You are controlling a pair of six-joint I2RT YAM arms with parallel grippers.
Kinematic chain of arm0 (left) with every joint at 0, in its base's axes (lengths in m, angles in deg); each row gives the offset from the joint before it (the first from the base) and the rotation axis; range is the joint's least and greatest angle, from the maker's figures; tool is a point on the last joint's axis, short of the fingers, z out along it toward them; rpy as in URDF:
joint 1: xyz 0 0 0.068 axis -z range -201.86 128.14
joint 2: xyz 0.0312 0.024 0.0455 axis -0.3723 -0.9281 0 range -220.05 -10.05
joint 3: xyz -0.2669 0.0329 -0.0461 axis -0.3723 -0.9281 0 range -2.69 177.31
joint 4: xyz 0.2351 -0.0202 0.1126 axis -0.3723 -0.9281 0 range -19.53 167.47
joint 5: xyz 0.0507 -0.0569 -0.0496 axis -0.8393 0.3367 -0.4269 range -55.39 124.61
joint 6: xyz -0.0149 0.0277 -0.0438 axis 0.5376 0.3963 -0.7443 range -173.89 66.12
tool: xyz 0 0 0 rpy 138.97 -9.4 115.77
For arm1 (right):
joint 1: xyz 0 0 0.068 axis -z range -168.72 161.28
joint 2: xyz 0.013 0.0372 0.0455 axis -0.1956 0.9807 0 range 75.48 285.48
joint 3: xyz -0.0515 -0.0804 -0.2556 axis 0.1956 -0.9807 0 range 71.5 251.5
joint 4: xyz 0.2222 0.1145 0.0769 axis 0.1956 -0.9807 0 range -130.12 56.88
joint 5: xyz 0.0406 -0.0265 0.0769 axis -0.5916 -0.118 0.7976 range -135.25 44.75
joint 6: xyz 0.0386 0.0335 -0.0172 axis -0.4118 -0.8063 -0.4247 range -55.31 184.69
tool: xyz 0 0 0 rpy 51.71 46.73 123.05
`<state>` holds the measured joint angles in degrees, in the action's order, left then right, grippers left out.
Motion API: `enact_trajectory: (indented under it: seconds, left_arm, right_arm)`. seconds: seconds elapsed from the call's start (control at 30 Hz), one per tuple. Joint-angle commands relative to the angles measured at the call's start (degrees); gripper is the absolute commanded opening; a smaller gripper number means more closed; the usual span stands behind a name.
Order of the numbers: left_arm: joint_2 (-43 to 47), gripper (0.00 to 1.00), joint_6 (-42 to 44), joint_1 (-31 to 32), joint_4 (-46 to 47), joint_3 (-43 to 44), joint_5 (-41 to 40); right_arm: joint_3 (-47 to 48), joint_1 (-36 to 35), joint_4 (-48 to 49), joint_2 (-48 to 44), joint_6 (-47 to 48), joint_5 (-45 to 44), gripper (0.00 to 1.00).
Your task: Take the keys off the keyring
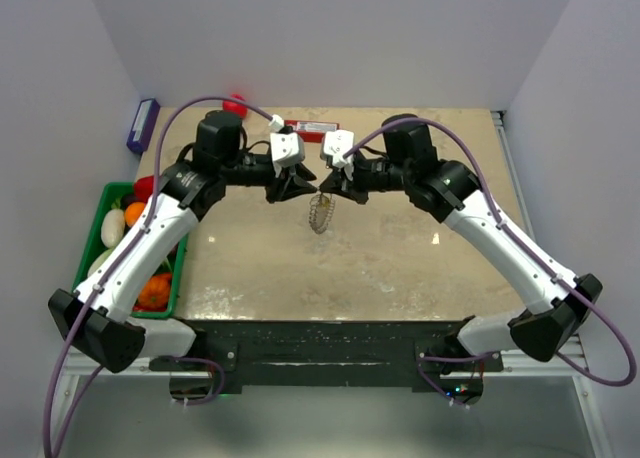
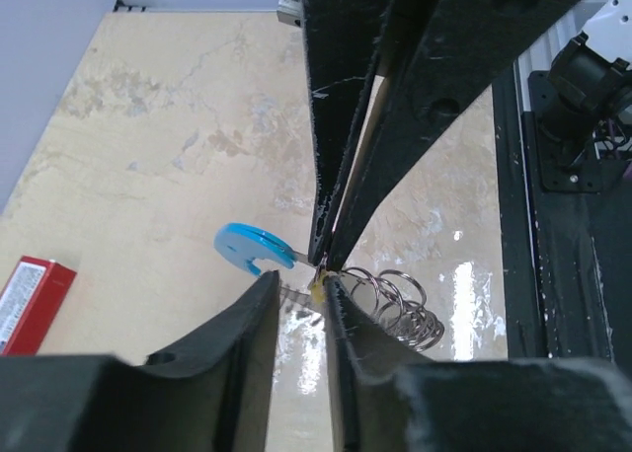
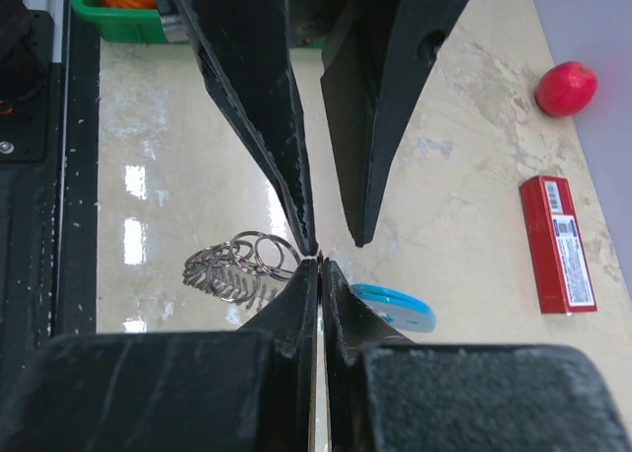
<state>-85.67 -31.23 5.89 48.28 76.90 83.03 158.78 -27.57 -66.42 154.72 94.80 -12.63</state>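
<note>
Keyring (image 1: 321, 214): hangs at the centre of the top view, just under the spot where my two grippers meet nose to nose, over the beige table (image 1: 400, 268).

Right gripper (image 3: 318, 266): my fingers are pressed flat together with no gap, at the bottom centre of the right wrist view. They are pinched on the keyring. The silver rings (image 3: 237, 267) fan out left of my tips, and the blue tag (image 3: 395, 308) sticks out to the right.

Left gripper (image 2: 301, 292): my fingers stand a narrow slit apart, at the bottom centre of the left wrist view. Seen from the right wrist they come down from the top of the frame, tips apart, with nothing visible between them.

Key (image 2: 316, 286): a tiny brass-yellow speck at the mouth of that slit. It sits right where the right fingers come down to a point from the top of the frame. I cannot tell whether my left fingers press on it.

In the left wrist view the blue tag lies left of centre and the rings lower right of centre.

Surroundings:
- Red box (image 3: 558, 245) at the right edge of the right wrist view.
- Red ball (image 3: 566, 87) above the box, upper right.
- Green bin (image 1: 178, 283) of fruit at the left of the top view.
</note>
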Motion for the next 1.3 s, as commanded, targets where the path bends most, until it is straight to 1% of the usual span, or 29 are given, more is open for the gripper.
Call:
enact_trajectory:
  seconds: [0.0,0.1,0.3,0.33,0.57,0.67,0.7,0.77,0.93,1.2,1.27]
  left_arm:
    - [3.3,0.35,-0.5,-0.8,3.3,1.1,3.1]
    - [4.1,0.4,-0.9,-1.6,3.6,1.1,4.4]
    - [4.6,0.4,-2.2,-2.8,4.8,0.0,7.1]
    - [4.6,0.4,-2.4,-2.9,5.2,-0.1,7.4]
    - [3.4,0.4,-5.1,-3.0,7.1,-0.8,11.8]
    - [3.1,0.38,-6.8,-3.1,9.0,-1.5,13.8]
    - [3.0,0.37,-7.1,-3.1,9.6,-1.5,14.8]
    - [2.6,0.33,-7.8,-3.1,9.9,-1.6,15.7]
    - [2.0,0.28,-7.9,-3.1,9.8,-1.9,17.3]
    - [1.6,0.28,-7.9,-3.1,9.7,-2.1,17.9]
    - [1.3,0.27,-8.2,-3.1,9.9,-2.0,18.2]
  right_arm:
    - [-0.7,1.0,5.1,-2.5,-1.5,4.2,0.0]
    - [-1.9,2.6,7.1,-3.5,-2.9,7.1,0.0]
    - [-5.8,6.6,14.5,-5.6,-8.5,15.2,0.0]
    - [-6.2,6.9,15.3,-5.9,-9.1,17.6,0.0]
    - [-10.6,8.4,24.4,-7.2,-14.9,25.7,0.0]
    - [-11.7,8.4,26.0,-6.6,-16.2,27.3,0.0]
    - [-12.1,8.5,28.0,-6.6,-17.4,27.4,0.0]
    - [-12.8,8.4,29.3,-6.6,-18.2,27.8,0.0]
    - [-13.6,8.7,32.0,-6.9,-19.7,28.9,0.0]
    - [-14.1,8.8,32.9,-6.8,-19.9,28.8,0.0]
    - [-14.1,8.7,33.1,-6.8,-20.3,28.9,0.0]
